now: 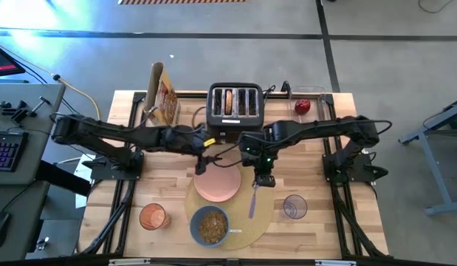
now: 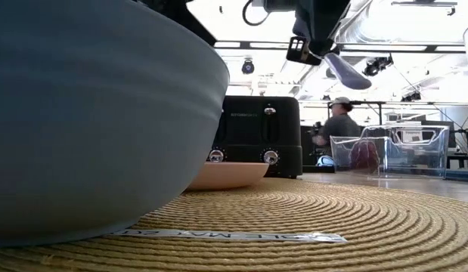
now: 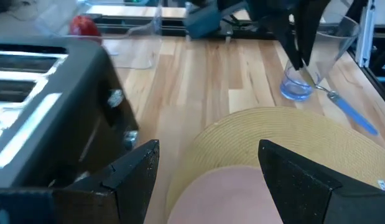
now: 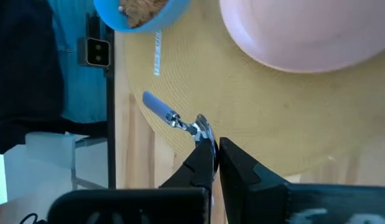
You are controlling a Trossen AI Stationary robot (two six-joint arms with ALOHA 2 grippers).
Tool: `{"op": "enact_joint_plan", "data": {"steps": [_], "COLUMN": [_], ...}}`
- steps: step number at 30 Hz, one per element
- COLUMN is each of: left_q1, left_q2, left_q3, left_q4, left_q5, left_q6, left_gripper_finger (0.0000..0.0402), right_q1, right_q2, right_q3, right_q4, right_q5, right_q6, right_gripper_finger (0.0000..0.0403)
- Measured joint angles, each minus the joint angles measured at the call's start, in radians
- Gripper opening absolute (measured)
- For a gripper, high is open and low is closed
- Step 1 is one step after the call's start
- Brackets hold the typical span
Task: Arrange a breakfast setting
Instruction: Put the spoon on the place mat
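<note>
Wooden surface [image 1: 317, 170] carrying round tan placemat [image 1: 266, 222], black toaster [image 1: 233, 108], cereal box [image 1: 165, 93], orange cup [image 1: 152, 216], purplish glass [image 1: 294, 207], clear container [image 1: 314, 98] with apple.

Looks like a robotics lab or workshop: butcher-block table [image 1: 169, 177] on bare concrete floor [image 1: 213, 59], keyboard [image 1: 5, 151] at a side desk on the left, ceiling strip lights [image 2: 415, 48] and a person [image 2: 338, 125] among far benches.
</note>
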Motion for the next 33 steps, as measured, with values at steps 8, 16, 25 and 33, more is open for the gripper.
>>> {"op": "enact_joint_plan", "data": {"steps": [8, 16, 25, 33], "left_q1": [-0.029, -0.064, -0.076, -0.076], "left_q2": [-0.224, -0.354, -0.372, -0.371], "left_q3": [-0.143, -0.198, -0.207, -0.207], "left_q4": [0.046, 0.066, 0.072, 0.080], "left_q5": [-0.029, -0.031, -0.032, -0.032], "left_q6": [-0.011, 0.006, 0.009, 0.009], "left_gripper_finger": [0.0264, 0.0264, 0.0264, 0.0264], "right_q1": [0.029, 0.062, 0.112, 0.135], "right_q2": [0.044, 0.100, 0.171, 0.224], "right_q3": [0.000, 0.000, 0.000, 0.000], "right_q4": [0.108, 0.181, 0.304, 0.373], "right_q5": [-0.048, -0.056, -0.092, -0.090], "right_q6": [0.024, 0.024, 0.026, 0.065], "right_gripper_finger": [0.0000, 0.0000, 0.0000, 0.0000]}}
